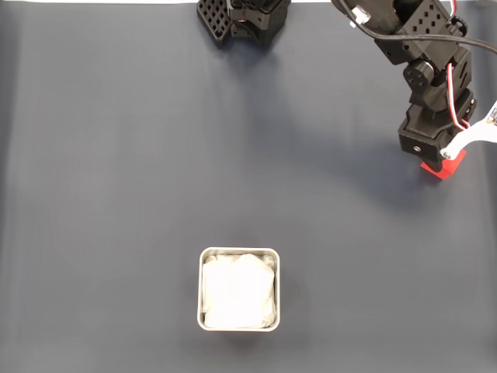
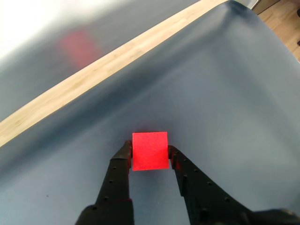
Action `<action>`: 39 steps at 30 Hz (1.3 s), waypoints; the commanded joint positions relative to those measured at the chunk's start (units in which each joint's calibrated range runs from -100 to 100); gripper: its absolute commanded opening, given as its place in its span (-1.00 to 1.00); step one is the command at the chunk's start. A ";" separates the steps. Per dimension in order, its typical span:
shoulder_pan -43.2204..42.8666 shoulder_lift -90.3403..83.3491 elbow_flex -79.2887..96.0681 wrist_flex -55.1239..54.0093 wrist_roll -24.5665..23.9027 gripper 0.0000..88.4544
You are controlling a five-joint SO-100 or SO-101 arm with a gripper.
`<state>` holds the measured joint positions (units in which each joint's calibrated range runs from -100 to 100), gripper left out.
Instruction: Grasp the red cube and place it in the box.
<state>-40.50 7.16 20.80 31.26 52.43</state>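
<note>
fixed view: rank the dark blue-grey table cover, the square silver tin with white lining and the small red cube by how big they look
1. The dark blue-grey table cover, spanning nearly the whole fixed view.
2. The square silver tin with white lining.
3. The small red cube, partly hidden under the black gripper, so its full size is unsure.

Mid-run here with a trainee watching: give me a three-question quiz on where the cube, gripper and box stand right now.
1. True or false: the red cube sits between the fingers of the gripper.
2. What lies inside the box? A) white lining B) the cube C) a screw
3. In the fixed view, is the cube left or right of the box?

Key: 1 true; 2 A; 3 right.
</note>
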 commanded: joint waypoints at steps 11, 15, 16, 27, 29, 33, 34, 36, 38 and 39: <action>1.58 -5.69 -0.36 -0.94 0.88 -0.73; 2.29 -7.51 -0.36 -0.36 1.12 -0.73; 2.44 -7.94 -0.36 -0.28 1.17 -0.73; 4.92 -14.01 -0.36 2.92 1.22 -0.73; 5.56 -14.96 -0.36 3.74 1.22 -0.73; 6.84 -16.87 -0.36 4.55 1.27 -0.73; 7.19 -17.30 -0.36 4.64 1.27 -0.73; 7.98 -18.00 -0.45 4.96 1.32 -0.73; 8.76 -18.52 -0.63 5.13 1.42 -0.73; 9.25 -18.78 -0.81 5.13 1.42 -0.73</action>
<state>-32.94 -7.60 20.80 36.20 53.50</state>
